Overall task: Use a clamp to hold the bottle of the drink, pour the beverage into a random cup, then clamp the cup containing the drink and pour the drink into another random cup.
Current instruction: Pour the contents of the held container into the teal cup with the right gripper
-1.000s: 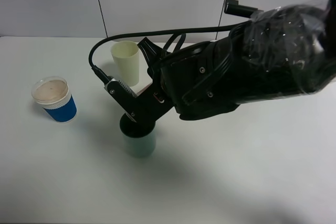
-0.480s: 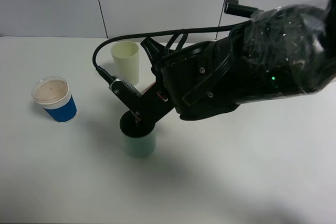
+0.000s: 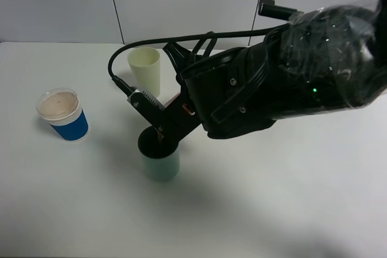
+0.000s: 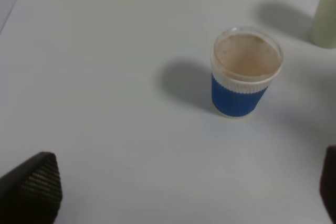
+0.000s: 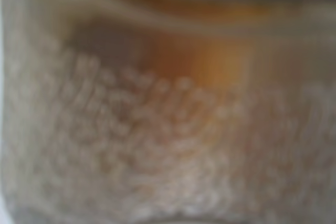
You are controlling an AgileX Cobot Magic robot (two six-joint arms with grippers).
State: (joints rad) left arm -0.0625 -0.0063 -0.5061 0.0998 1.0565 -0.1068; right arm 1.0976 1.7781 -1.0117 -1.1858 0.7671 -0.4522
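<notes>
Right claw (image 3: 164, 126) pinched nearly shut on the tipped bottle (image 5: 168, 129), probably light, slick and squashable, above the centre teal cup (image 3: 161, 164); left claw (image 4: 181, 187) wide, empty.

No readable text, blue-sleeved cup (image 4: 239, 97) unmarked, teal cup (image 3: 161, 166) plain

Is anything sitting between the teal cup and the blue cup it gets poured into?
Nothing visible: the table between the teal cup and the blue cup is bare. The yellow cup stands farther back, off that line. A black arm hangs over the teal cup.
</notes>
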